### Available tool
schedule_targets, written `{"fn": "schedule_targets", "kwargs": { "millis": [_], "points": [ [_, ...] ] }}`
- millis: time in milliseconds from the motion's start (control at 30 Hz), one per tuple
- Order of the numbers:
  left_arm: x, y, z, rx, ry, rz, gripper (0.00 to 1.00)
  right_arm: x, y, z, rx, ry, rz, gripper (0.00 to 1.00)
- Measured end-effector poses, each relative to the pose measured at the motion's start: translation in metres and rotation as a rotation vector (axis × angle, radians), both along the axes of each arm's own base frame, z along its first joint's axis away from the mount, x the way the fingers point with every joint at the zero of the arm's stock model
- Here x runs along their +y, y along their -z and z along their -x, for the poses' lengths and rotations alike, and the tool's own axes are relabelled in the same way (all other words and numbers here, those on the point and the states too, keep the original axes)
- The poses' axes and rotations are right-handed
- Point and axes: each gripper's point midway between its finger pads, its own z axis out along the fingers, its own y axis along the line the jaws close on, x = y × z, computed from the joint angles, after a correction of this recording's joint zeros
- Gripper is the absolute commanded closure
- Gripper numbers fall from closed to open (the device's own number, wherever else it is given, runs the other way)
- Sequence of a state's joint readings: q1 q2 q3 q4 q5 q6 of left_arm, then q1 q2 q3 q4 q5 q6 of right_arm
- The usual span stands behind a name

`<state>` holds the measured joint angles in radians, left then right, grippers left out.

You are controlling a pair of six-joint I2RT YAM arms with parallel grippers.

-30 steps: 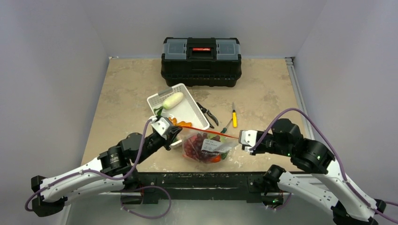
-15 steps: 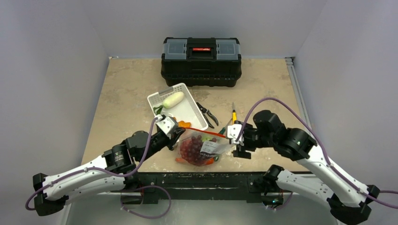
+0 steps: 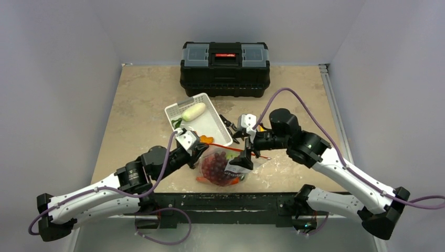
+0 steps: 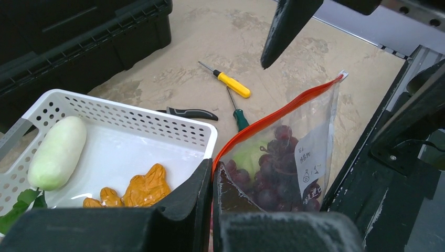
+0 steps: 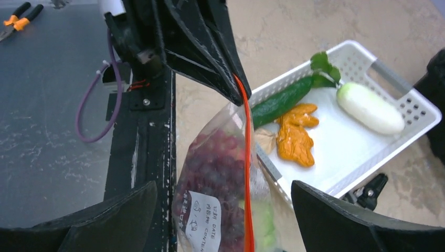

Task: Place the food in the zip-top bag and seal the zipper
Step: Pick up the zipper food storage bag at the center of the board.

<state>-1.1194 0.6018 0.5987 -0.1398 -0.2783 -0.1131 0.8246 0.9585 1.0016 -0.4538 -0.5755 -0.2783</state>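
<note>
Jaws on my right gripper [image 5: 223, 186] have just sprung wide, dropping the zipper [image 5: 246, 157] and straddling it; my left gripper [image 4: 212, 170] stays pinched on its corner. Zip-top bag [image 3: 220, 168] holds grapes [image 4: 273, 184]; cucumber [image 5: 278, 102] and white oblong [image 5: 370, 107] wait in the basket [image 3: 207, 123] at eleven o'clock, but I reckon sealing continues

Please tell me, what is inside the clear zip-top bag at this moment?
Through the zip-top bag I see dark red grapes and a pale green piece. A white label and the left gripper cover the rest, so other contents cannot be told.
</note>
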Motion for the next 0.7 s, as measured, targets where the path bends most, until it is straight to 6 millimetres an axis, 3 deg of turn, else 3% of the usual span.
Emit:
{"fn": "schedule_targets", "kwargs": {
  "millis": [33,167,267,367,467,533,633,700],
  "points": [
    [-0.001,0.000,0.000,0.001,0.002,0.000,1.00,0.002,0.002,-0.002,0.017,0.008,0.000,0.02],
    [-0.002,0.000,0.000,0.003,0.006,-0.004,1.00,0.011,0.028,-0.015,0.124,0.069,0.063,0.38],
    [-0.003,-0.001,0.000,0.005,0.009,-0.006,1.00,0.016,0.054,-0.017,0.208,0.075,0.132,0.55],
    [-0.004,-0.002,0.000,0.008,0.012,-0.011,1.00,0.017,0.073,-0.016,0.276,0.095,0.165,0.89],
    [-0.006,-0.002,0.001,0.017,0.018,-0.017,1.00,0.015,0.081,-0.011,0.340,0.127,0.160,1.00],
    [-0.007,-0.002,0.002,0.028,0.023,-0.026,0.98,0.015,0.082,-0.010,0.377,0.155,0.152,1.00],
    [-0.008,-0.003,0.003,0.048,0.026,-0.038,0.63,0.015,0.083,-0.014,0.436,0.231,0.147,1.00],
    [-0.009,-0.012,0.003,0.058,0.027,-0.034,0.46,0.012,0.086,-0.016,0.469,0.289,0.153,1.00]
  ]
}}
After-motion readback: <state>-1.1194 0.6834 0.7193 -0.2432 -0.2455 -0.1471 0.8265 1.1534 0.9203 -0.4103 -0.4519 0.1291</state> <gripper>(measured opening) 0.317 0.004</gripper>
